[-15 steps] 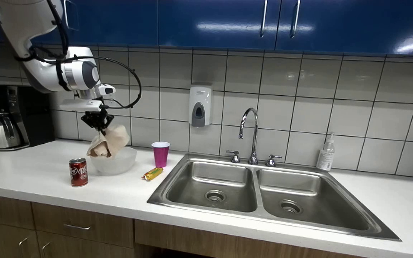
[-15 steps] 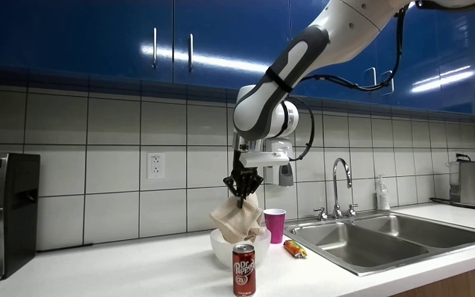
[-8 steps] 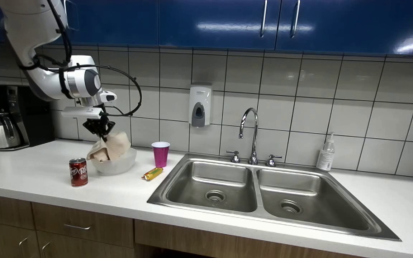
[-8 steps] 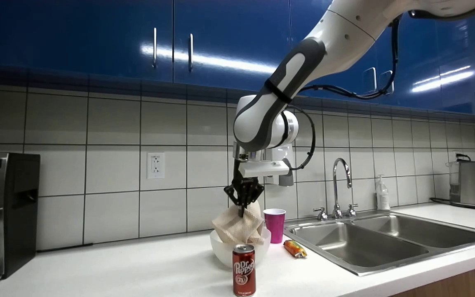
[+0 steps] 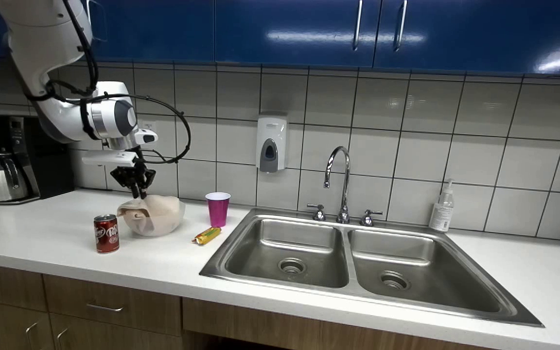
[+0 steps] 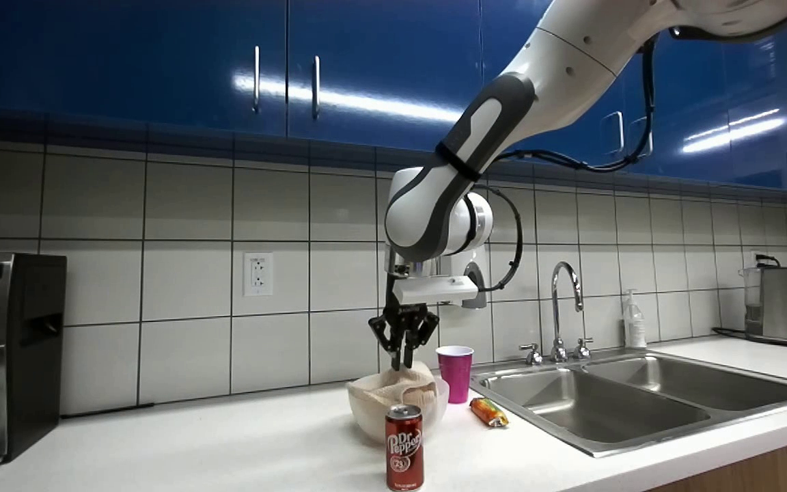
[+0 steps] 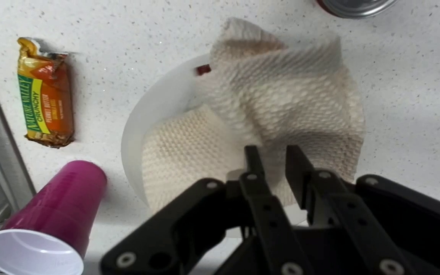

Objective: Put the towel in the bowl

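Note:
The beige towel (image 5: 161, 209) lies bunched in the translucent white bowl (image 6: 369, 425). In the wrist view the towel (image 7: 288, 95) covers most of the bowl (image 7: 134, 137), and one fold reaches to or past the rim on the can's side. My gripper (image 6: 402, 365) points down just above the towel; it also shows in the wrist view (image 7: 271, 149). Its fingers stand a small way apart, with nothing held between them. The towel shows through the gap. The bowl's bottom is hidden by the towel.
A red soda can (image 6: 404, 451) stands close beside the bowl. A magenta cup (image 5: 218, 210) and a granola bar (image 7: 48, 95) lie on its sink side. The steel sink (image 5: 348, 253), a coffee maker (image 5: 22, 160) and a wall soap dispenser (image 5: 271, 143) are around.
The arm has moved down with the towel. The fingers have parted and the towel has dropped from them, settling lower into the bowl.

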You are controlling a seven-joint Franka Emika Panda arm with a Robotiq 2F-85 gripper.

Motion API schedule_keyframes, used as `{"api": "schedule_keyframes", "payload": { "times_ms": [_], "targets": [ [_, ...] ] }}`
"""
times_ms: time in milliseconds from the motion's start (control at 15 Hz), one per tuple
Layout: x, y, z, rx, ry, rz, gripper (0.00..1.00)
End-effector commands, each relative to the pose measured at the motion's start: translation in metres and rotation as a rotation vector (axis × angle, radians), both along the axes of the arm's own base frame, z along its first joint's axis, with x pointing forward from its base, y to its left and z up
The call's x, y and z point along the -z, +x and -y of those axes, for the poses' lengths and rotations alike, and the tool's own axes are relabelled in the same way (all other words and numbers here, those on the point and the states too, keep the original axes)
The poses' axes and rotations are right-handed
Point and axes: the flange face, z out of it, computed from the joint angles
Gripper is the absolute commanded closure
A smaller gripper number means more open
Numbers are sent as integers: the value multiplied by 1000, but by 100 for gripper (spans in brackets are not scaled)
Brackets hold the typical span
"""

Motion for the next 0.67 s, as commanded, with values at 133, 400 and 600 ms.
{"api": "schedule_keyframes", "payload": {
  "times_ms": [133, 400, 600],
  "targets": [
    [-4, 1, -2, 25, -3, 19, 29],
    [-5, 1, -3, 31, 0, 20, 1],
    [-12, -3, -4, 30, 9, 35, 0]
  ]
}}
